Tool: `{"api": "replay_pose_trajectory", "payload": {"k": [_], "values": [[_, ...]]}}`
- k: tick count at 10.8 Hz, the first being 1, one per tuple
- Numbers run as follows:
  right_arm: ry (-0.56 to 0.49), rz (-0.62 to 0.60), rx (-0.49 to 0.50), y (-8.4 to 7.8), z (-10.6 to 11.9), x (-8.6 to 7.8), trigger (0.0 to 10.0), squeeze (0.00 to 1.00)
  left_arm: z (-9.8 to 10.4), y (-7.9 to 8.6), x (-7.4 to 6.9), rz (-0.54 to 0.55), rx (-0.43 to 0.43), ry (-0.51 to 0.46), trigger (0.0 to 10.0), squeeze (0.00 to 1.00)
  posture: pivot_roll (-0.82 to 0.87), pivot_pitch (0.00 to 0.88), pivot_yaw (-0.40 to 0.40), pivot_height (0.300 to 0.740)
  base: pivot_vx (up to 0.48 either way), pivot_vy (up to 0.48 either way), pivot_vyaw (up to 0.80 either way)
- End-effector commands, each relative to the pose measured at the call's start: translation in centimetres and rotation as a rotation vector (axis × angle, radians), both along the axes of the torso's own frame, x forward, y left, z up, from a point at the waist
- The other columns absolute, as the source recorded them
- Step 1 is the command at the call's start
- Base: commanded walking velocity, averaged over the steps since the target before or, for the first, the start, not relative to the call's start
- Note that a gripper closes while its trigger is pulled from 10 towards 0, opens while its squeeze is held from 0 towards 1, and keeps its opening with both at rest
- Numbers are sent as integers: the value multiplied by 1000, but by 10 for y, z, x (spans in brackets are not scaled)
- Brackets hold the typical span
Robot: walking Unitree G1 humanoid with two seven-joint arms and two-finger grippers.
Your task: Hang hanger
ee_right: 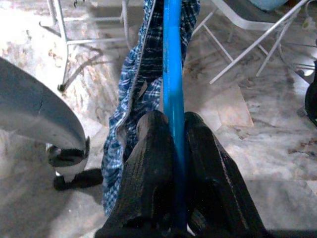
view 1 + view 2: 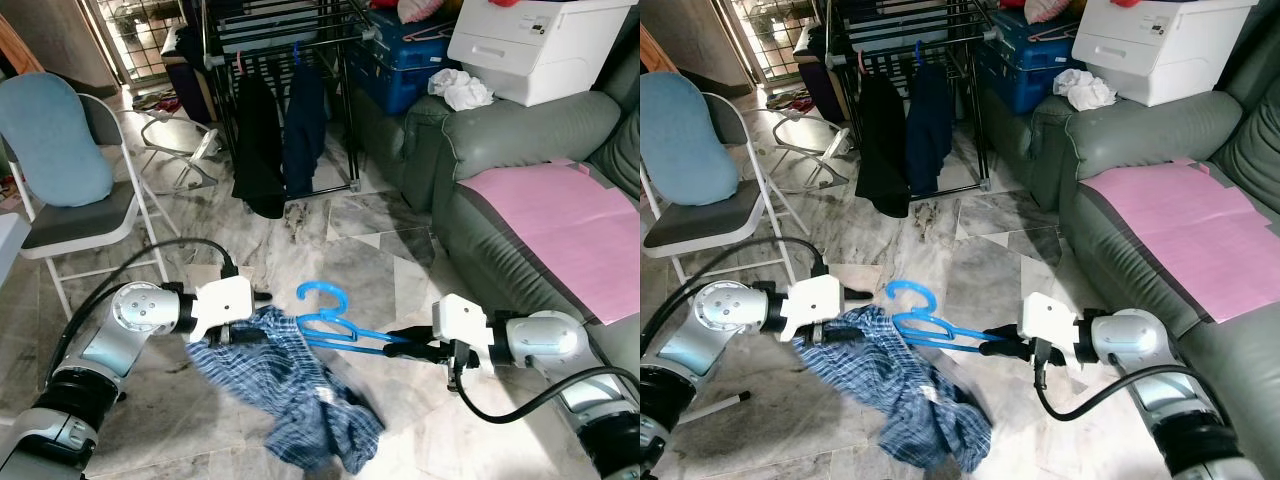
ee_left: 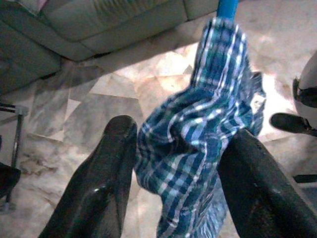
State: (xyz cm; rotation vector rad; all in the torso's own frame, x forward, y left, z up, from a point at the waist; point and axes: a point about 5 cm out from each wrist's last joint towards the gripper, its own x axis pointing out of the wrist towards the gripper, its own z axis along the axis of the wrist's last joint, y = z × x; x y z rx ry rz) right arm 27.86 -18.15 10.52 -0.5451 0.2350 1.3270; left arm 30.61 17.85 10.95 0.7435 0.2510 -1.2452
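A blue plastic hanger [image 2: 335, 322] was held low over the marble floor [image 2: 400, 270], its hook pointing up and one end pinched tight between the black fingers of the right end effector [image 2: 398, 343], as the right wrist view confirmed. A blue plaid garment [image 2: 290, 385] trailed from the hanger's other end down toward the floor, and the left end effector [image 2: 245, 335] had a fold of that cloth between its fingers, which looked spread wide rather than closed around the bunch. The black drying rack [image 2: 290, 40], where two dark garments [image 2: 280, 140] already hung, stood well apart across the room, beyond a folding chair [image 2: 70, 210] and beside a grey sofa [image 2: 520, 210]. By these pictures the hanger had been picked up but not yet hung; carrying it to the rack and hooking it on a bar appeared to remain.
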Motion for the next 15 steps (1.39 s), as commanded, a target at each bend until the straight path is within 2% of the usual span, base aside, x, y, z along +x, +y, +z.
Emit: {"api": "replay_pose_trajectory", "payload": {"k": [1, 6, 12, 14, 15], "values": [[-40, 25, 8, 6, 6, 5, 10000, 0, 0, 1, 0, -5, 13, 13, 0, 0, -69, 0, 123, 740, 0, 0, 0], [-82, 3, 41, 12, 5, 9, 10000, 0, -4, -4, -1, -11, 3, 54, 0, 0, -70, 0, 129, 740, 0, 0, 0], [-112, -12, 48, 14, 5, 12, 10000, 0, -11, -1, -6, -1, 5, 116, 0, 0, -71, 0, 129, 740, 0, 0, 0], [-84, -9, 44, 14, 3, 12, 10000, 0, -11, -1, -6, 13, -14, 116, 0, 0, -71, 0, 128, 740, 0, 0, 0], [-44, -11, 38, 12, 1, 12, 10000, 1000, -11, 1, -4, 31, -17, 99, 0, 0, -72, 0, 127, 740, 0, 0, 0]]}}
